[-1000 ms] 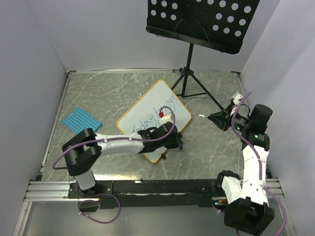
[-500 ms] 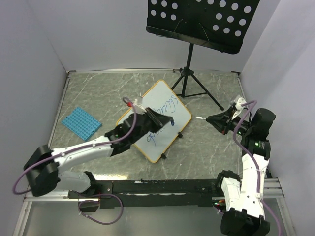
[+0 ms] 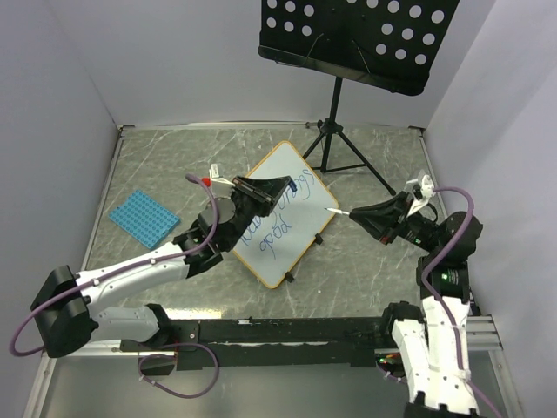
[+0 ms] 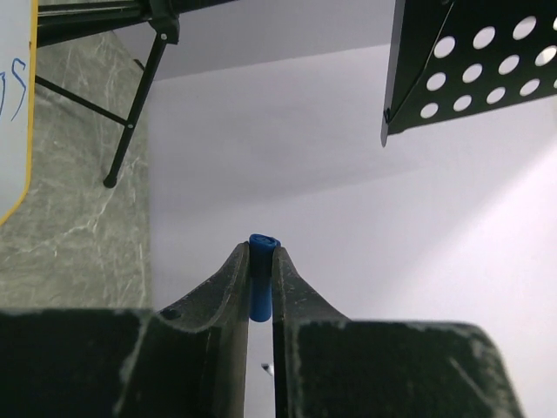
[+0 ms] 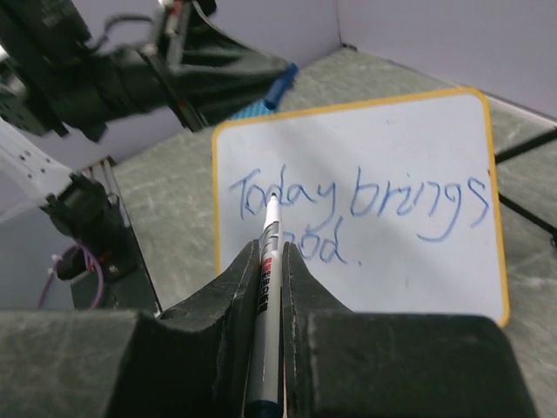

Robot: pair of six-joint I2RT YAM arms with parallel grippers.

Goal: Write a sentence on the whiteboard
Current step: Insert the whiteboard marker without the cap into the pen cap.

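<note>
The whiteboard (image 3: 306,228) lies tilted on the table, orange-framed. The sentence (image 3: 298,192), in blue marker, reads "Today brings good." in two lines, plain in the right wrist view (image 5: 365,196). My right gripper (image 3: 352,212) is shut on a white marker (image 5: 268,287), uncapped, its tip hovering off the board's right edge. My left gripper (image 3: 285,180) is raised above the board's far side, shut on a small blue cap (image 4: 261,274). The cap also shows in the right wrist view (image 5: 280,84).
A black perforated music stand (image 3: 357,39) on a tripod (image 3: 335,144) stands behind the board. A blue dimpled mat (image 3: 144,218) lies at the left. White walls close in on the left, back and right sides.
My left arm has lifted off the board's near side and swung up and back, uncovering "good". My right gripper has moved left toward the board with the marker.
</note>
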